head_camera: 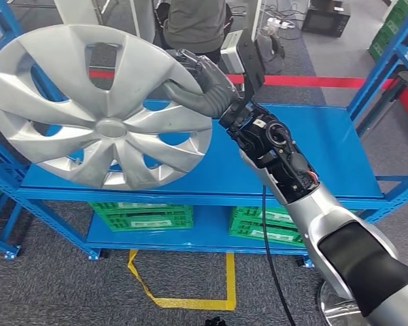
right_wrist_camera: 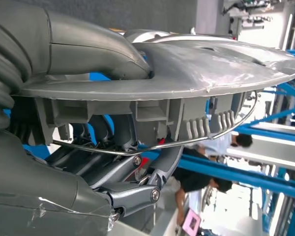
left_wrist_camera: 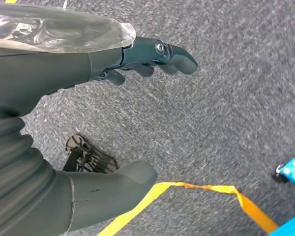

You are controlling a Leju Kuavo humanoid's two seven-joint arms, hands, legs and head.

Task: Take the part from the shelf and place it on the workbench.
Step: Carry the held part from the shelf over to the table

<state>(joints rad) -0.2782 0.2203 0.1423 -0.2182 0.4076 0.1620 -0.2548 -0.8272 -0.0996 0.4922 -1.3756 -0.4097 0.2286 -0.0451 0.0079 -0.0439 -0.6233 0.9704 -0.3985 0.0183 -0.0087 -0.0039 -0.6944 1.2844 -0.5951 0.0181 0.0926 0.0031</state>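
Right hand grips the silver hubcap by its rim, holding it tilted up over the blue shelf; green crates sit lower down below the hand.

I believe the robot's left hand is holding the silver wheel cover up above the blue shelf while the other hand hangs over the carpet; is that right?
Not quite: the right hand grips the silver wheel cover above the blue shelf, as the head view shows. The left hand hangs empty over the carpet.
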